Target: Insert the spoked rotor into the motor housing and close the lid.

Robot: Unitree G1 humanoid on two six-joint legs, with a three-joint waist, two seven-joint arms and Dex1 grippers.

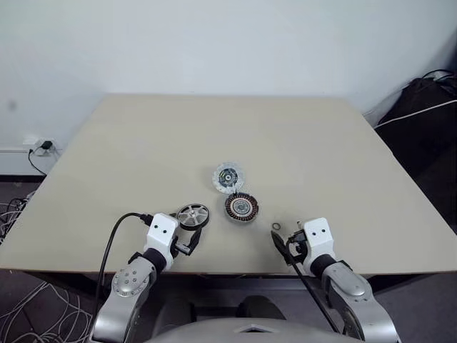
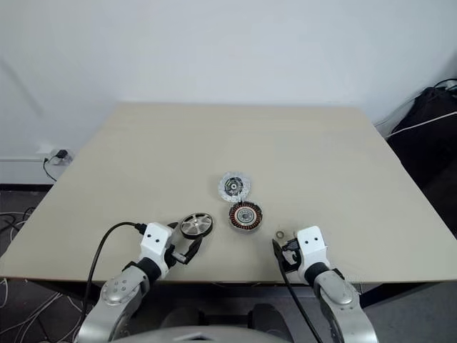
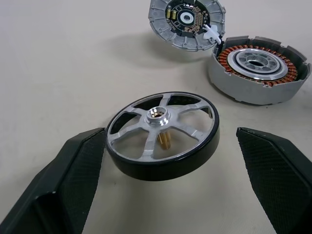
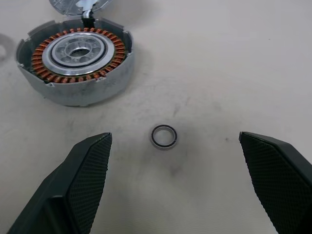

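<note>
The spoked rotor (image 1: 193, 215), silver spokes inside a black rim, rests slightly tilted on its brass shaft near the table's front, left of centre. My left gripper (image 1: 187, 240) is open just in front of it, and the left wrist view shows its fingers (image 3: 73, 180) on either side of the rotor (image 3: 163, 134) without touching. To the right is the motor housing (image 1: 241, 207), with copper windings facing up. The lid (image 1: 228, 177) lies just beyond it, against its rim, dark centre up. My right gripper (image 1: 288, 239) is open and empty, right of the housing (image 4: 75, 61).
A small dark ring (image 4: 163, 136) lies on the table between the right gripper's fingers (image 4: 83, 180), also seen as the ring (image 1: 276, 227) right of the housing. The beige table (image 1: 143, 143) stretches bare beyond the parts. A dark bag (image 1: 425, 107) sits off the far right edge.
</note>
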